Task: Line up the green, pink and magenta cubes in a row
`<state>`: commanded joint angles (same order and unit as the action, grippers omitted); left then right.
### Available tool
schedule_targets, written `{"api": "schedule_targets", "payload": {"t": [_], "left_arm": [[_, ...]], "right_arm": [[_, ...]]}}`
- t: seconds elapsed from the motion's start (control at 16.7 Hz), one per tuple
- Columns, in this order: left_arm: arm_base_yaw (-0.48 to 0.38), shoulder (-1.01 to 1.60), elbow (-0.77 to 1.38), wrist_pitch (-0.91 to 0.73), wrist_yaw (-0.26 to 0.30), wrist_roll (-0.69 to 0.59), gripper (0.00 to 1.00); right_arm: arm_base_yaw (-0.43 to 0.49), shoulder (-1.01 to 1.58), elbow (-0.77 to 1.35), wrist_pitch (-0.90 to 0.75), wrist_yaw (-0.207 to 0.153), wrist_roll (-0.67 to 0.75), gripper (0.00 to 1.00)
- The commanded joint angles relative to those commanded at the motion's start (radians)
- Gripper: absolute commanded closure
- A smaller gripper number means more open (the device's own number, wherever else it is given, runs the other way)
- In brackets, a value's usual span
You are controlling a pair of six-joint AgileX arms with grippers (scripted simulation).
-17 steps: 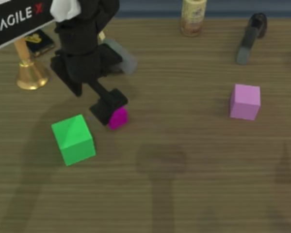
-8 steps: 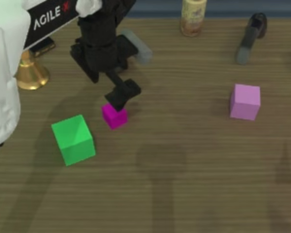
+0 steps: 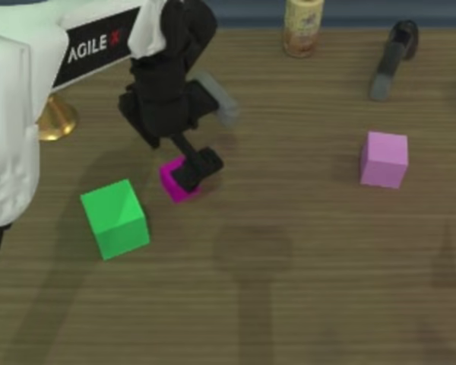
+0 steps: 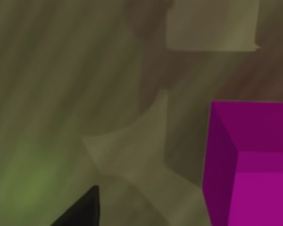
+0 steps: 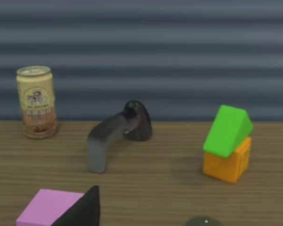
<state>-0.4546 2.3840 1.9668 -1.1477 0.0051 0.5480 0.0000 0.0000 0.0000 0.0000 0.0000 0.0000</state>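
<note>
Three cubes apart, left gripper [image 3: 188,173] over magenta cube [image 3: 172,181], grip unclear, green cube [image 3: 115,218] beside, can [image 3: 303,26] behind.

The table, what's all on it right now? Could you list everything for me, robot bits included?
green cube: one, bright green, left side of the table.
magenta cube: one, deep magenta, just right of the green cube, under the left gripper.
pink cube: one, pale pink, right side.
can: one, tan, far edge.
bell: one, gold, far left, partly hidden by the arm.
grey handled tool: one, grey and black, far right.
toy house: one, orange block with green roof, seen only in the right wrist view.
table: one, brown wood.
left gripper: one, black, down at the magenta cube.
right gripper: one, black fingertip showing near the pink cube.
</note>
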Motion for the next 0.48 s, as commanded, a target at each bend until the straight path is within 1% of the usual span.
{"api": "schedule_targets", "payload": {"t": [0.12, 0.24, 0.48], "left_arm": [[0.0, 0.02, -0.061, 0.086, 0.0, 0.0, 0.0], [-0.001, 0.035, -0.1, 0.132, 0.0, 0.0, 0.0], [-0.001, 0.038, -0.107, 0.139, 0.0, 0.0, 0.0]], "right_arm": [[0.0, 0.0, 0.0, 0.0, 0.0, 0.0, 0.0], [0.0, 0.0, 0.0, 0.0, 0.0, 0.0, 0.0], [0.0, 0.0, 0.0, 0.0, 0.0, 0.0, 0.0]]}}
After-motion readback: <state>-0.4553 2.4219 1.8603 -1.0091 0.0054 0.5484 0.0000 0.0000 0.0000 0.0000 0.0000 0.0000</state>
